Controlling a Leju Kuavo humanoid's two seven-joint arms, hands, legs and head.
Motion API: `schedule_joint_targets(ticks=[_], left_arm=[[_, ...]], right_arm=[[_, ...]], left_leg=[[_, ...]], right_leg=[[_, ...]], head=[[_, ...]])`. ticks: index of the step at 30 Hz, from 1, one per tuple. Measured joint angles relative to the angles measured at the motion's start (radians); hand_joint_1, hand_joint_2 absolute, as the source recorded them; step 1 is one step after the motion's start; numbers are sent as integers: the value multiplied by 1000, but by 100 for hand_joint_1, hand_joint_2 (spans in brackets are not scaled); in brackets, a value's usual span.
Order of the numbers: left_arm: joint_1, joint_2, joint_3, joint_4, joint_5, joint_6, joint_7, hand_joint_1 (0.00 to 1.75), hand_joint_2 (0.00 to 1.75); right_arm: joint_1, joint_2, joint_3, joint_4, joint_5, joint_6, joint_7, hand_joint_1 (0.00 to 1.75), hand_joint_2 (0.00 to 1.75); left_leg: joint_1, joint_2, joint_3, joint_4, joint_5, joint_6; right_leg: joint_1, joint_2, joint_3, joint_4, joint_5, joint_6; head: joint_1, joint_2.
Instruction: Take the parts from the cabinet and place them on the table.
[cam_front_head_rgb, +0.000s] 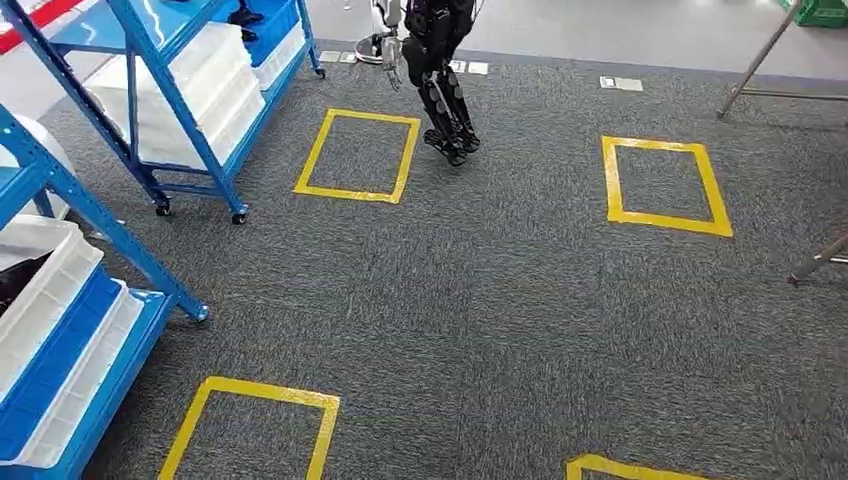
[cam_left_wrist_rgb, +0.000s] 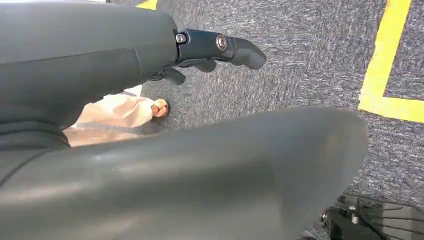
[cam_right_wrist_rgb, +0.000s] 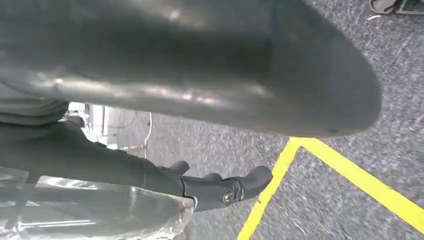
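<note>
My left hand (cam_left_wrist_rgb: 215, 50) hangs over grey carpet with its dark fingers stretched out and apart from the thick grey thumb; nothing is between them. My right hand (cam_right_wrist_rgb: 220, 190) also hangs over the carpet, fingers straight, with bare floor showing between them and the thumb. A clear, crinkled plastic sheet (cam_right_wrist_rgb: 100, 215) lies on the far side of the right fingers; I cannot tell whether it touches them. Blue cabinet racks (cam_front_head_rgb: 180, 110) with white bins (cam_front_head_rgb: 40, 290) stand on the left in the head view. Some black parts are visible in the bins.
Yellow tape squares (cam_front_head_rgb: 360, 155) mark the carpet, with another square (cam_front_head_rgb: 662, 185) to the right. Another robot's dark legs (cam_front_head_rgb: 445, 100) stand at the far centre. Metal stand legs (cam_front_head_rgb: 815, 262) reach in from the right. A person's beige clothing (cam_left_wrist_rgb: 117, 115) is near my left hand.
</note>
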Motion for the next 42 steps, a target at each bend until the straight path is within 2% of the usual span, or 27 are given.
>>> schedule_joint_targets(ticks=[3,4,5,6,8,9,10,12,13,14,16,19,21,23,25,26,28,29,30,33,34,35,36,37,39,40,42], left_arm=[[1,2,0,0,-2,0,0,0,0],[1,0,0,0,-3,1,2,0,0],[2,-2,0,0,-3,1,2,0,0],[-1,-1,0,0,-4,3,5,0,0],[-4,-3,0,0,-5,3,8,0,0],[-3,-3,0,0,-6,3,10,0,0],[-2,-3,0,0,-6,4,11,0,0],[-1,-3,0,0,-6,6,15,0,0],[-1,-4,0,0,-5,8,16,0,0],[-1,-3,0,0,-5,10,16,0,0],[-3,-2,0,0,-3,14,21,0,0],[4,-2,4,0,7,20,34,0,0],[5,-2,5,0,15,25,40,0,0],[2,-2,6,0,15,27,42,0,0],[3,-3,7,0,15,27,42,0,0],[4,-3,8,0,15,27,42,0,0],[4,-3,8,0,15,28,42,0,0],[2,-3,8,0,15,28,42,0,0],[-4,-1,8,0,15,29,42,0,0],[-4,-1,8,-1,15,30,42,0,0],[-4,0,10,-1,15,31,42,0,0],[-3,-2,10,-1,15,31,43,0,0],[-3,-2,10,-1,16,31,43,0,0],[-4,-2,10,-1,16,30,43,0,0],[-6,-5,10,-1,16,30,43,0,0],[-5,-5,10,-1,16,30,43,0,0],[-2,-5,10,0,16,32,45,0,0]], right_arm=[[-4,5,0,0,0,-1,0,0,0],[-4,4,0,-1,0,-2,0,0,0],[-5,3,0,-1,1,-3,0,0,0],[-3,3,0,-1,1,-3,1,0,0],[1,1,0,-1,1,-4,2,0,0],[2,0,0,-1,1,-4,2,0,0],[3,0,0,-1,3,-4,2,0,0],[5,-2,0,0,8,-4,2,0,0],[4,-3,0,0,13,-5,2,0,0],[5,-3,1,0,17,-5,2,0,0],[2,-1,4,0,25,-5,2,0,0],[-1,1,8,0,35,-3,6,0,0],[-4,1,13,0,42,-1,9,0,0],[-3,1,19,1,43,-1,10,0,0],[-3,0,21,2,43,-1,11,0,0],[-4,0,22,2,43,-1,12,0,0],[-6,1,23,2,43,-1,12,0,0],[-7,2,23,2,43,-1,12,0,0],[-7,5,24,2,43,-1,12,0,0],[-10,7,25,2,43,0,12,0,0],[-13,8,25,2,43,-1,12,0,0],[-13,7,25,2,43,-1,12,0,0],[-11,6,25,2,43,-1,12,0,0],[-11,6,25,2,43,-1,12,0,0],[-9,4,25,3,43,0,12,0,0],[-7,3,25,4,43,-1,12,0,0],[-4,1,25,4,43,-1,12,0,0]], left_leg=[[-6,-30,-1,-9,7,16],[14,-41,15,-34,23,19],[8,-45,17,-37,25,20],[12,-59,14,-38,29,28],[11,-85,10,-38,30,27],[11,-98,10,-38,30,26],[12,-111,11,-37,31,24],[16,-139,12,-33,30,17],[19,-151,12,-28,28,9],[20,-158,9,-23,25,0],[13,-173,1,-15,24,-14],[25,-190,-8,-10,25,-24],[20,-93,-43,68,-27,-28],[21,-72,-116,216,-98,-31],[21,-70,-162,300,-114,-28],[20,-70,-147,270,-87,-22],[11,-50,-63,115,-8,-2],[-1,-3,-18,38,17,15],[-12,30,-9,14,2,18],[-17,-4,-17,11,4,25],[-15,-20,-10,-8,13,31],[-2,-29,6,-22,26,28],[3,-40,6,-28,30,36],[3,-50,4,-28,32,38],[4,-76,2,-28,33,38],[5,-91,2,-27,33,38],[10,-118,4,-26,32,33]], right_leg=[[-3,-26,9,-8,2,12],[2,-15,1,2,-8,16],[-3,20,-2,21,-20,17],[-6,72,-39,99,-60,8],[-16,89,-113,251,-124,6],[-20,90,-137,300,-134,13],[-23,90,-135,295,-123,24],[-37,94,-69,155,-53,55],[-47,110,-20,53,-12,70],[-56,144,-1,5,-7,74],[-43,141,-6,7,-2,46],[-44,115,0,6,3,30],[-37,98,1,5,3,18],[-28,73,1,6,0,8],[-20,47,1,6,-3,2],[-16,35,1,6,-5,0],[-11,17,8,5,-9,-5],[-10,11,11,4,-10,-7],[-1,3,11,7,-15,0],[-4,-26,13,0,-16,5],[5,-40,23,-5,-19,11],[1,0,13,14,-28,14],[0,51,-4,57,-52,9],[-4,77,-35,121,-81,5],[-13,92,-117,278,-141,4],[-16,92,-156,349,-159,12],[-27,92,-151,307,-120,40]], head=[[-4,0],[-3,0],[1,0],[0,0],[3,0],[4,0],[3,0],[3,0],[3,0],[7,0],[9,0],[8,0],[-5,0],[-5,0],[-4,0],[-5,0],[-5,0],[-5,0],[-4,0],[-4,0],[-5,0],[-4,0],[-3,0],[-1,0],[0,0],[1,0],[0,0]])
